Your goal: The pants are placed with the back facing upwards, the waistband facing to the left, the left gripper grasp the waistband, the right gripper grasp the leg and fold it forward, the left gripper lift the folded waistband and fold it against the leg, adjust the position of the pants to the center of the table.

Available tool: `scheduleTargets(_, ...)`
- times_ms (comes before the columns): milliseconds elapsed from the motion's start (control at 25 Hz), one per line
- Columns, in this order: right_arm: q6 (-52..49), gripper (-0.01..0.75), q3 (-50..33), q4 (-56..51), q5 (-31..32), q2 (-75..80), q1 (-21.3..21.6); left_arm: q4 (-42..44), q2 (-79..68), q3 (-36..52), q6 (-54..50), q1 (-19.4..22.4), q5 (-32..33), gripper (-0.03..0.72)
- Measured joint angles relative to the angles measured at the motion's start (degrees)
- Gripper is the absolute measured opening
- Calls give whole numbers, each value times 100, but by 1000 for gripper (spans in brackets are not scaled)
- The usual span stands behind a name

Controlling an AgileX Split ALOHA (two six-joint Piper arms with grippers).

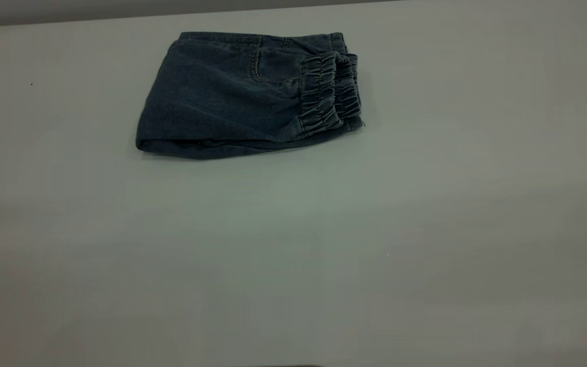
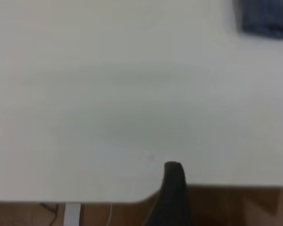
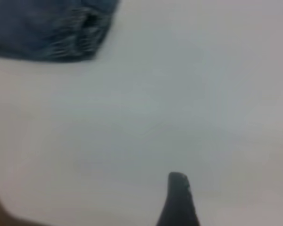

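Pants (image 1: 232, 97) folded into compact rectangle, lying on tabletop (image 1: 426, 214) toward far side, left of centre. Waistband (image 1: 330, 94) doubled over, gathered edge facing right (pocket seam visible on top layer). Left gripper (image 2: 172, 188) and right gripper (image 3: 178, 200) both well apart from denim, over bare tabletop; finger state cannot tell.

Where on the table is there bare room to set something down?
Nearly everywhere: the table is bare from the near edge up to the pants, and on both sides of them. Only the far middle is taken, by the folded pants themselves.
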State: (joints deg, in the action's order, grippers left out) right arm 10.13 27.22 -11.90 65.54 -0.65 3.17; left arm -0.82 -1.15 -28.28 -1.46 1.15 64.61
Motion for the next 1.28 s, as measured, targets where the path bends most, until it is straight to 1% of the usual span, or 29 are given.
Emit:
scheduleTargets(120, 0, 465, 0, 0, 0, 0, 353, 0, 204, 0, 0, 14, 0, 565)
scheduleTargets(200, 0, 465, 0, 0, 0, 0, 445, 0, 218, 0, 2, 14, 0, 565)
scheduleTargets(880, -14, 465, 0, 2, 0, 0, 465, 0, 218, 0, 2, 14, 0, 565)
scheduleTargets(1000, -243, 465, 0, 154, 0, 0, 344, 0, 218, 0, 2, 14, 0, 565)
scheduleTargets(1160, -911, 465, 0, 634, -12, 0, -68, 0, 218, 0, 2, 14, 0, 565)
scheduleTargets(1280, -1124, 465, 0, 782, -17, 0, -261, 0, 218, 0, 2, 14, 0, 565)
